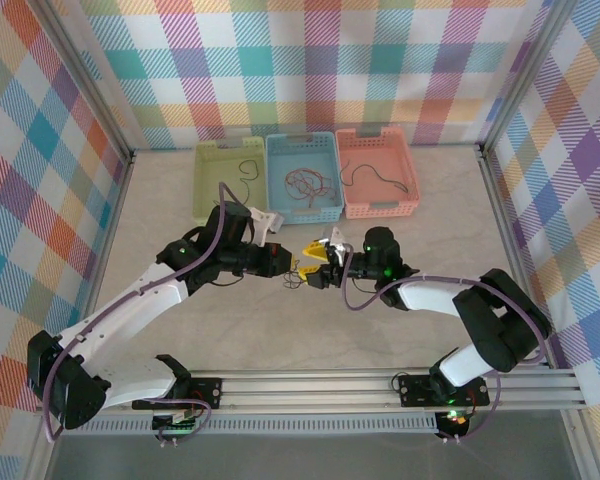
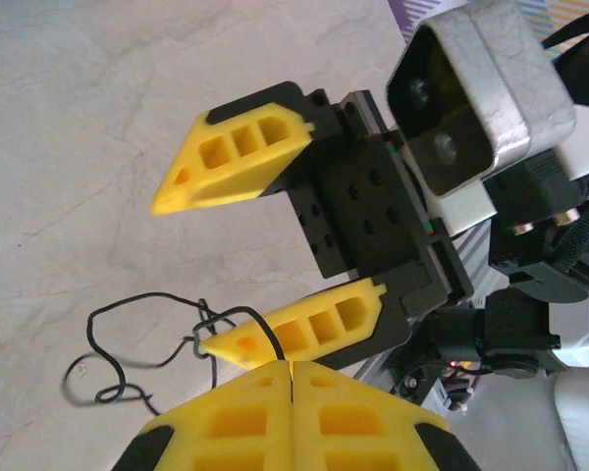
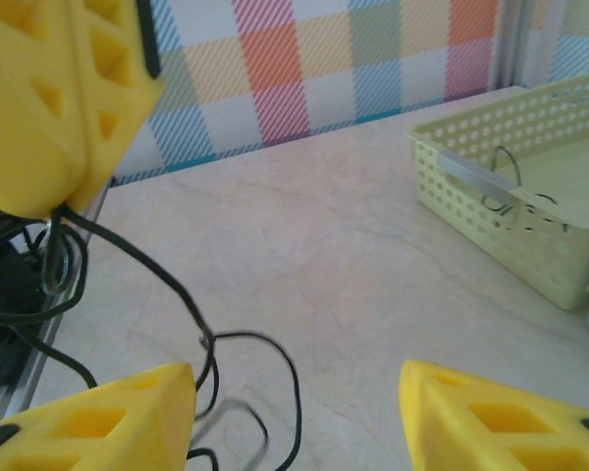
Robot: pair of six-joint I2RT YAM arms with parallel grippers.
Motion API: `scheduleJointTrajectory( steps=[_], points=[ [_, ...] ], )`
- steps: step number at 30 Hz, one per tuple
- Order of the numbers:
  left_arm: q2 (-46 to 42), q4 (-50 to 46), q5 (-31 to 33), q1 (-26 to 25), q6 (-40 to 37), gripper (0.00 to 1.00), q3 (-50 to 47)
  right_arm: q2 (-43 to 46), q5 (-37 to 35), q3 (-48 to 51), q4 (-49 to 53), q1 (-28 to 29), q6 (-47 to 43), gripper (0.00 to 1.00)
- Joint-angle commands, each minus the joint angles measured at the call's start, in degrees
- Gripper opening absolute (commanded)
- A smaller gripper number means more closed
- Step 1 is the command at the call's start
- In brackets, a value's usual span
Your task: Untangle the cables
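Cable (image 3: 180,291), black and curly, trails onto the desk (image 1: 280,340) from the left claw (image 2: 291,365), clamped on its upper end, while the right claw (image 3: 296,383) (fingers apart) hovers opposite; pulling the strands apart seems underway, and the next move probably needs a precise pinch.

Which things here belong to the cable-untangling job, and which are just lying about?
For the job:
black cable, pinched by the left gripper; right gripper, open beside it; tangle of cables.

Just lying about:
blue basket holding that tangle, green basket, pink basket, table.
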State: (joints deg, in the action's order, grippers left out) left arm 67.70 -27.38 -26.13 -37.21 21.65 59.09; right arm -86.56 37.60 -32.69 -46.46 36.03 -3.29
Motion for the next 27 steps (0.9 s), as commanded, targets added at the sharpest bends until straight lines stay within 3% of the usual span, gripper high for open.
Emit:
scheduleJointTrajectory(
  steps=[1, 10, 17, 20, 27],
  points=[
    [-1.2, -1.7, -2.0, -0.1, 0.9, 0.00, 1.3, -0.8, 3.1, -2.0, 0.9, 0.8, -4.2, 0.57],
    [0.1, 0.3, -6.7, -0.2, 2.4, 0.00, 0.8, -1.4, 2.1, -3.0, 3.1, 2.4, -6.0, 0.55],
    [-1.6, 0.2, -7.5, -0.5, 3.1, 0.00, -0.1, -1.0, -1.2, -2.8, 2.8, 2.6, -5.6, 0.40],
    [-2.4, -0.1, -8.4, -0.6, 3.6, 0.00, -0.3, -0.8, -4.4, -3.0, 3.5, 2.6, -4.5, 0.35],
    [-8.6, -3.7, -10.9, -0.7, 4.8, 0.00, 2.5, -0.8, -15.3, -3.7, 6.9, 1.6, -3.5, 0.35]
  ],
)
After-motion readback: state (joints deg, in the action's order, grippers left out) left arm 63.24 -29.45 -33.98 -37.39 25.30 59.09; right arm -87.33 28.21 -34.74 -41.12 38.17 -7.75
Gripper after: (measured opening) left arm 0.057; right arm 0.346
